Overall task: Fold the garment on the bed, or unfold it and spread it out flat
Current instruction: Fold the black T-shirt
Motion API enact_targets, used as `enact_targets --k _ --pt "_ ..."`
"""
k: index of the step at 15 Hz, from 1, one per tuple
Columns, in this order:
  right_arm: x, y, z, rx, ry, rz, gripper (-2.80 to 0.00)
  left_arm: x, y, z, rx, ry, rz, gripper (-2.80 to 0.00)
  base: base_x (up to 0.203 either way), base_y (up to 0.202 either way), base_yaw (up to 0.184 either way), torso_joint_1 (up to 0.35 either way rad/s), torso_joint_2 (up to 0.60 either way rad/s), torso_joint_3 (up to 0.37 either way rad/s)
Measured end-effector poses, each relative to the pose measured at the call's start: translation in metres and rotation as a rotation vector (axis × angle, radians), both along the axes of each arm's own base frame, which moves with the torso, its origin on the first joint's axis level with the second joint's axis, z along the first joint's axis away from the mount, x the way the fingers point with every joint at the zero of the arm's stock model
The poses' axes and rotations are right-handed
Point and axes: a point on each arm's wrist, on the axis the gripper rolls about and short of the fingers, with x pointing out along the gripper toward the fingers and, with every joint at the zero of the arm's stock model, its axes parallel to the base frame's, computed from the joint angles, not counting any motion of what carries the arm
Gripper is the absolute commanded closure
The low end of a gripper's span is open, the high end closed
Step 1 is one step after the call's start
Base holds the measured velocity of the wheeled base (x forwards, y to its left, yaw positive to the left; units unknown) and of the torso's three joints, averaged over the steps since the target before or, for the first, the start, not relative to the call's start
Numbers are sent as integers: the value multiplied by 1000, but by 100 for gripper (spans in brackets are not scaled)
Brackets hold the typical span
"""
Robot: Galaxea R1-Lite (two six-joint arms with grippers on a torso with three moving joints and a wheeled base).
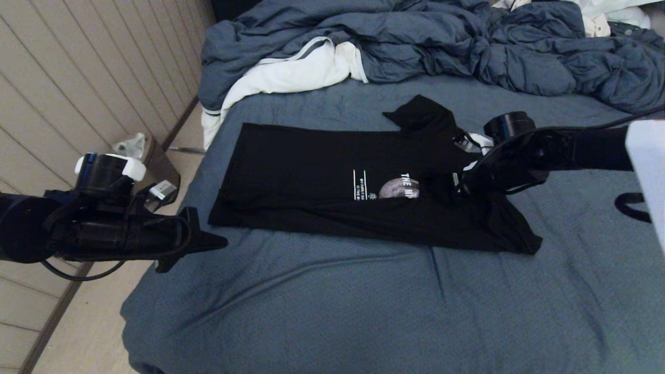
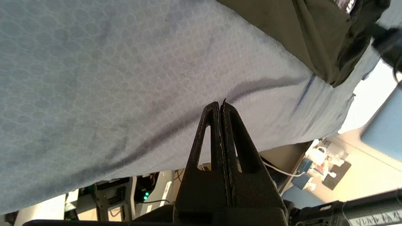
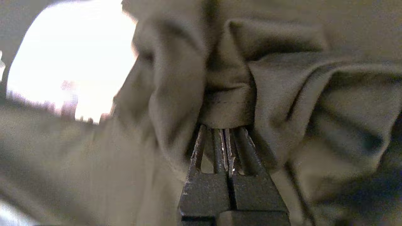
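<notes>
The garment (image 1: pixel 311 171), a black T-shirt with a grey moon print and white lettering, lies lengthwise on the bed (image 1: pixel 337 301), its near long edge folded over and one sleeve sticking out at the back. My right gripper (image 1: pixel 457 184) sits on the shirt beside the print. In the right wrist view it (image 3: pixel 226 127) is shut on a bunched hem of the garment (image 3: pixel 226 106), which hides the tips. My left gripper (image 1: pixel 221 242) hovers at the bed's left edge, just short of the shirt's near-left corner. Its jaws (image 2: pixel 220 103) are shut and empty over the sheet, with the garment (image 2: pixel 314 34) farther off.
A rumpled blue-grey duvet (image 1: pixel 467 47) and a white cloth with grey trim (image 1: pixel 291 72) are piled at the back of the bed. Floor, a panelled wall and a small bin (image 1: pixel 137 148) lie to the left. The near half of the mattress is bare sheet.
</notes>
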Motion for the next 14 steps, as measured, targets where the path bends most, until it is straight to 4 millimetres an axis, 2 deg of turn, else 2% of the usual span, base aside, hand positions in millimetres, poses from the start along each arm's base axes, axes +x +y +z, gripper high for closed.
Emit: enact_targets --k 4,8,11,14 --pt "17 6 18 112 -141 -123 0 0 0 0 -1 0 1 0 0 0 0 0 0 0" --pt "21 3 41 189 -311 -264 0 0 0 0 0 1 0 0 0 0 0 0 0 0" --pt "20 -3 53 195 -382 -364 0 0 0 0 0 1 0 0 0 0 0 0 0 0" --pt "9 -14 65 174 -403 -425 0 0 0 0 0 0 0 0 0 0 0 0 0 0"
